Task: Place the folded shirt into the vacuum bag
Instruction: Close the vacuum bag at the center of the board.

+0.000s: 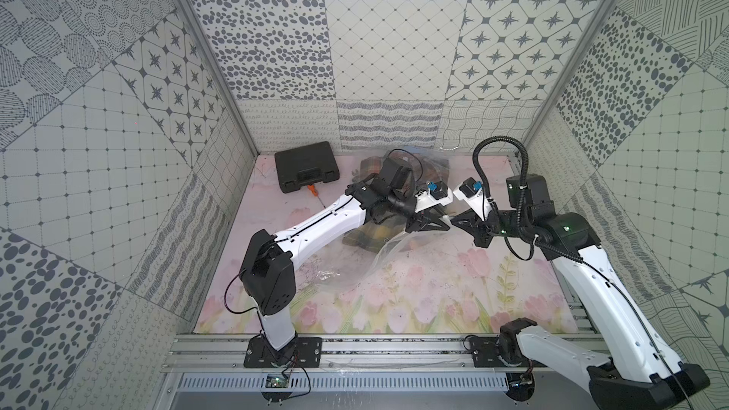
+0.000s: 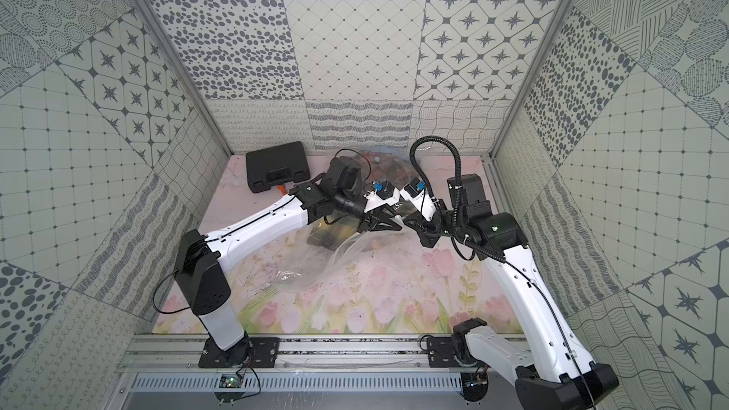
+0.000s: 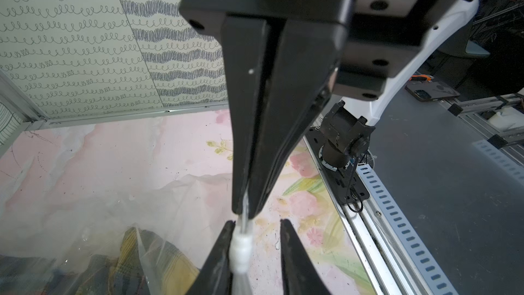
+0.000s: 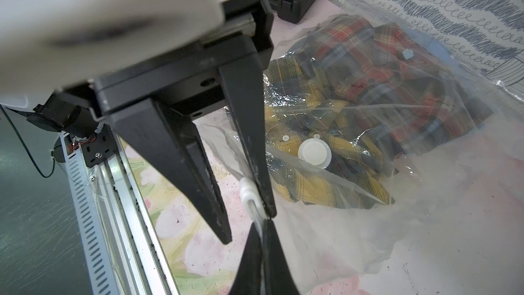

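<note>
The vacuum bag [image 4: 425,194] lies crinkled on the floral mat, its round white valve cap [image 4: 313,151] facing up. A folded plaid shirt [image 4: 368,80] in yellow, red and blue shows through the plastic, inside the bag. In both top views the shirt [image 1: 367,236] [image 2: 331,236] sits partly under my left arm. My right gripper [image 4: 263,224] [image 3: 244,213] is shut on the bag's seal edge. Tip to tip with it, my left gripper [image 3: 256,222] [image 4: 248,227] stands open. A white slider clip [image 3: 240,251] on that edge rests against one left finger; the other finger is apart.
A black plastic case [image 1: 305,169] [image 2: 276,169] lies at the back left with an orange-handled screwdriver [image 1: 311,191] beside it. Patterned walls close the back and sides. A metal rail [image 1: 394,353] with both arm bases runs along the front.
</note>
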You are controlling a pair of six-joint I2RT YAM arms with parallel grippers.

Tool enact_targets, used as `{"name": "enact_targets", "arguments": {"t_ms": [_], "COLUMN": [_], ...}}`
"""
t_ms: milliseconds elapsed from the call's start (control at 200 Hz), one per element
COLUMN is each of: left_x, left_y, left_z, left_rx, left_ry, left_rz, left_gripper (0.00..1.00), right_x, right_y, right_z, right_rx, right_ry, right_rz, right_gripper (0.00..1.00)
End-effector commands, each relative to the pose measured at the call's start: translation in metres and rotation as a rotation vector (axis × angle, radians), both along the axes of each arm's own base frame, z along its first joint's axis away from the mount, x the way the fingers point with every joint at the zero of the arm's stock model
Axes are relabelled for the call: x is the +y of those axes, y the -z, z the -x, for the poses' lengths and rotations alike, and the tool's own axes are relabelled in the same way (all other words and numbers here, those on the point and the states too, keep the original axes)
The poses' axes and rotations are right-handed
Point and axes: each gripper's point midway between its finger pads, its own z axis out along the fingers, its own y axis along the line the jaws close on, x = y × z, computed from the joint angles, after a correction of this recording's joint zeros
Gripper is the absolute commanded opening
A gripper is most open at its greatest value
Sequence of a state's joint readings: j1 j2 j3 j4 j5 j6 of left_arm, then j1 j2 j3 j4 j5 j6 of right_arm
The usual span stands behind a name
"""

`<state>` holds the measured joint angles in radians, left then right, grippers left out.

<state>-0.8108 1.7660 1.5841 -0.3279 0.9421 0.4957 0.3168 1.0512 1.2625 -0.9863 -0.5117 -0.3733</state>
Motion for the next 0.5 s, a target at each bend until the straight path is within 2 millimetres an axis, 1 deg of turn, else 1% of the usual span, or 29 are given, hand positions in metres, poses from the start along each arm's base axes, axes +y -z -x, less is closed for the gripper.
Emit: {"name": "enact_targets", "arguments": {"t_ms": [0,65,120,215,305,495], "left_x": [-0.002,-0.004,-0.005,-0.008,-0.010,-0.013], "left_y": [-0.007,-0.006,-0.006,-0.012,-0.015,-0.010], "left_z": [0.009,0.006,0.003,-0.002,-0.004,-0.007], "left_rx": [0.028,0.030,0.030,0.037,0.041,0.059], "left_ry": [0.033,0.016,0.001,-0.019,-0.019,-0.027], "left_rz": [0.014,0.008,0.005,0.017,0.025,0.004], "left_gripper": [0.26,0.26,0.28,0.29,0.23,0.07], "right_x": [0.007,0.006,0.006,0.005,0.005,0.005], "right_y": [-0.024,-0.024,-0.023,-0.022,-0.022,-0.021], "right_z": [-0.007,-0.007,-0.007,-0.005,-0.005,-0.005], "right_rx": [-0.092,-0.092,-0.090,-0.092,-0.094,-0.098], "right_ry": [-0.010,-0.009,-0.006,-0.006,-0.006,-0.004], "right_rz": [-0.060,-0.060,-0.060,-0.059,-0.060,-0.059], "right_gripper": [0.00,0.00,0.00,0.00,0.00,0.00]}}
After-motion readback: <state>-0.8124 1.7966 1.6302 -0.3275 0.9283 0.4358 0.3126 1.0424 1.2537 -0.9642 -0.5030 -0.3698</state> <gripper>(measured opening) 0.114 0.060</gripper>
